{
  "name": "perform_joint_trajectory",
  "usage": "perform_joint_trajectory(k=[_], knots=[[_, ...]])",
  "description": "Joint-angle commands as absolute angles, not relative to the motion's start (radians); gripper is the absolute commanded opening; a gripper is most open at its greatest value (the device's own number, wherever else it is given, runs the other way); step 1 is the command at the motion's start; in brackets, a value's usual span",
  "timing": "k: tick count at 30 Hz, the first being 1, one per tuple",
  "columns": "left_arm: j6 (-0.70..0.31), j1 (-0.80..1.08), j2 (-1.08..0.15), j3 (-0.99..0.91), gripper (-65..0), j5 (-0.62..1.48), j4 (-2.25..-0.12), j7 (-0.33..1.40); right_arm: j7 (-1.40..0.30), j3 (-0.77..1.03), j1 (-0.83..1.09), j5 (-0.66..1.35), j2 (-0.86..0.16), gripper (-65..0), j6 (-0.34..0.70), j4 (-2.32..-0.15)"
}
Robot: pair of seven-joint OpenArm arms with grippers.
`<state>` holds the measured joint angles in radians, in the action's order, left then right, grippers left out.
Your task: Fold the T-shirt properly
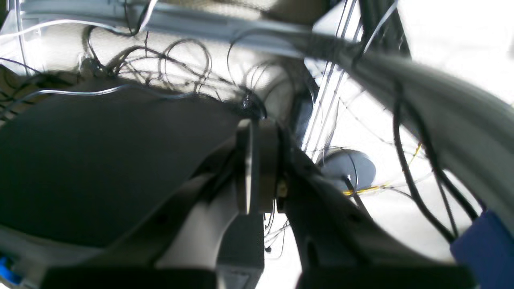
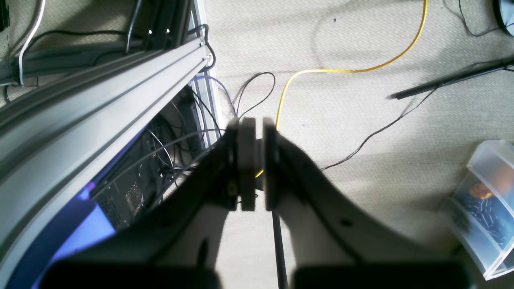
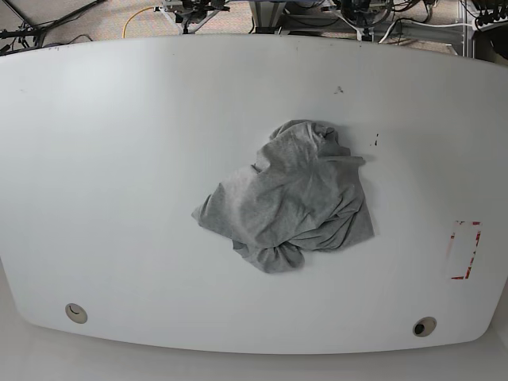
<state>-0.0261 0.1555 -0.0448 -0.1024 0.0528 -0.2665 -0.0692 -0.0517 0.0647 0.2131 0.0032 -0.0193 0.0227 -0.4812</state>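
Note:
The T-shirt [image 3: 290, 198] lies crumpled in a grey heap near the middle of the white table [image 3: 119, 159] in the base view, with no lettering showing. Both arms appear at the top edge of that view. In the left wrist view my left gripper [image 1: 257, 160] is shut with nothing between its pads, aimed past the table at cables and floor. My right gripper [image 2: 255, 156] is likewise shut and empty, hanging over carpet beside an aluminium frame rail [image 2: 100, 96]. The T-shirt is out of both wrist views.
A red-marked rectangle [image 3: 464, 250] sits near the table's right edge. Two round holes [image 3: 75, 312] [image 3: 424, 326] are near the front edge. On the floor are a yellow cable [image 2: 345, 70], black cables and a clear plastic box [image 2: 486, 204].

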Motion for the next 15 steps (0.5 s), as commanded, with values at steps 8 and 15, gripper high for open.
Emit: perform_joint_trajectory(k=[8,15], knots=[[-0.021,0.164,-0.054,-0.089,-62.3,0.053,-0.274,-0.086,-0.031,0.065,0.236,0.005,-0.016,-63.0,0.025,-0.494],[-0.02,0.168,-0.057,-0.094,-62.3,0.053,-0.276,-0.087,-0.034,0.065,0.243,0.005,-0.015,-63.0,0.026,-0.506]])
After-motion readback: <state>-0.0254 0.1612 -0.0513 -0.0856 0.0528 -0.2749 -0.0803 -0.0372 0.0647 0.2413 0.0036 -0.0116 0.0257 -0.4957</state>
